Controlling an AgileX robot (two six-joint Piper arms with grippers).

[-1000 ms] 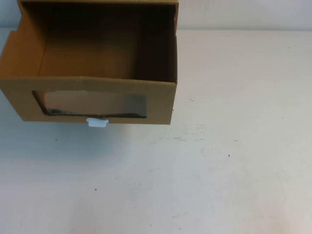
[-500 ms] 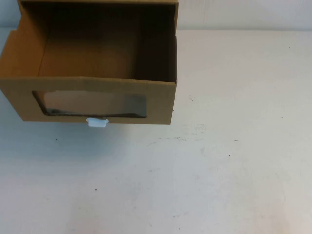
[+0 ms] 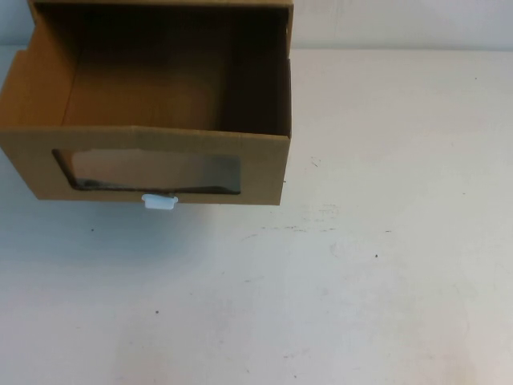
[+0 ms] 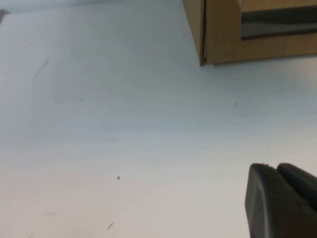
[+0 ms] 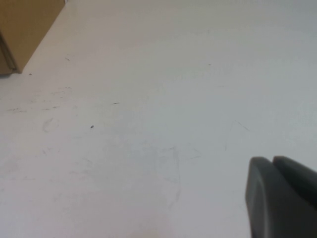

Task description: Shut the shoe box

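The shoe box (image 3: 264,172) is brown cardboard and stands at the far left of the table, its drawer pulled out toward me and open on top. Its front panel has a dark window (image 3: 152,171) with a small white pull tab (image 3: 159,201) below it. Neither gripper appears in the high view. In the left wrist view my left gripper (image 4: 271,167) is shut on nothing, low over the table and well short of the box corner (image 4: 223,34). My right gripper (image 5: 271,159) is also shut and empty, far from the box edge (image 5: 25,25).
The white table (image 3: 361,265) stretches to the right of and in front of the box, with only faint scuffs and specks on it. The box's outer sleeve (image 3: 290,24) runs off the top of the high view.
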